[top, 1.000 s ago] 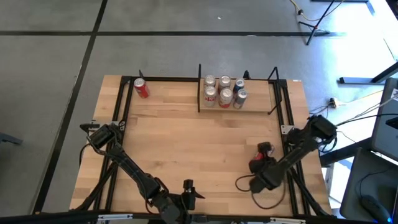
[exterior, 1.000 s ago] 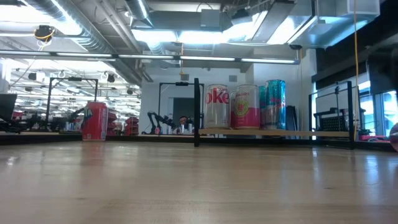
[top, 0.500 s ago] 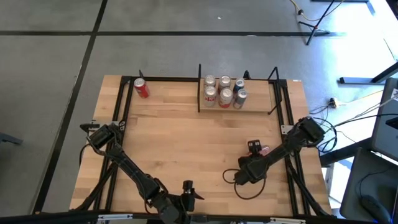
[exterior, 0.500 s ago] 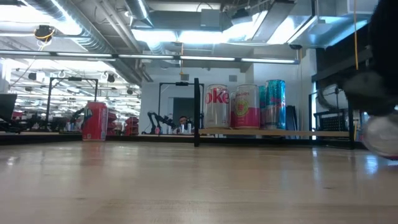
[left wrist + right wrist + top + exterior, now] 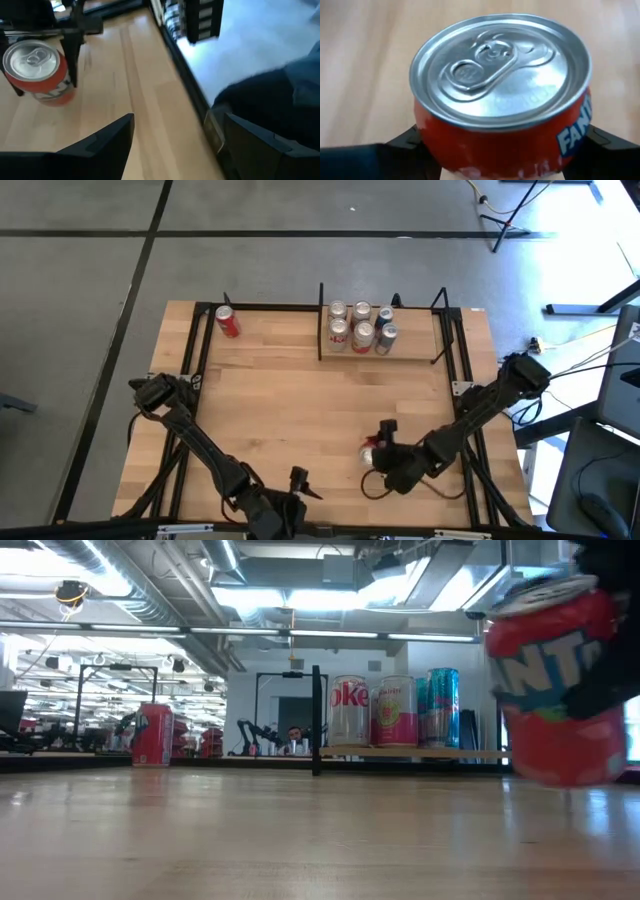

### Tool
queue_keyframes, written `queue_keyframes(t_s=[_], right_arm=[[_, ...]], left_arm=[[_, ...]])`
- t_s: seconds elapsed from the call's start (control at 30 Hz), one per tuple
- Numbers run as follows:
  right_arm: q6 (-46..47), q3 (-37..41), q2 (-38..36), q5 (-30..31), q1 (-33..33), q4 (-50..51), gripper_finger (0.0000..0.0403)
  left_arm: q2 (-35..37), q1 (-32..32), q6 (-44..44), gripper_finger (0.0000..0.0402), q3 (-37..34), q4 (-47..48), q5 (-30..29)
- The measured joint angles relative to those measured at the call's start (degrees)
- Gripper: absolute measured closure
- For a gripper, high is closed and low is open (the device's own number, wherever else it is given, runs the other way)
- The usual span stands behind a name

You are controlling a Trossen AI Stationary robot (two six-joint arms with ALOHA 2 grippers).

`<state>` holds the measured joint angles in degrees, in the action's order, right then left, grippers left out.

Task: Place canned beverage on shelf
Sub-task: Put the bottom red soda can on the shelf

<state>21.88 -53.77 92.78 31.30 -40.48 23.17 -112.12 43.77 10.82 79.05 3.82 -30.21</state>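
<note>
Near edge: right gripper point(image 5: 378, 452) clamped on upright red Fanta can w/ silver pull-tab lid point(image 5: 502, 107), fingers point(image 5: 395, 150) pressed vs. both sides. Left gripper point(image 5: 175, 145) spread wide, empty, at middle of table's near edge. Farther back: small light-wood shelf w/ thin black uprights point(image 5: 412, 340) w/ six cans; lone red can point(image 5: 227, 321) far-left.

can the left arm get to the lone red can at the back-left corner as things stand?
Probably yes. The left gripper sits open at the table's near edge and holds nothing. The red can stands alone at the far-left corner, bare tabletop between them. The right gripper, holding the Fanta can, is off to the right.
</note>
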Motion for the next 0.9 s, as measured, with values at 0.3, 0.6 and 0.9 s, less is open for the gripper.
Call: queue_keyframes(t_s=[0.3, 0.6, 0.9], right_arm=[[-6.56, 17.64, 0.10, -11.31, 5.45, -45.16, 0.0135], [-3.91, 19.18, -0.06, -16.38, 7.18, -47.24, 0.0067], [-0.16, 19.25, -8.17, -19.74, 7.14, -35.37, 0.0034]], left_arm=[[0.11, -2.15, -2.25, 0.0113, -0.04, 4.46, 1.63], [0.11, -3.41, -0.52, 0.0113, -0.04, 4.32, 6.16], [0.07, -3.68, -0.48, 0.0113, -0.07, 4.18, 5.48]])
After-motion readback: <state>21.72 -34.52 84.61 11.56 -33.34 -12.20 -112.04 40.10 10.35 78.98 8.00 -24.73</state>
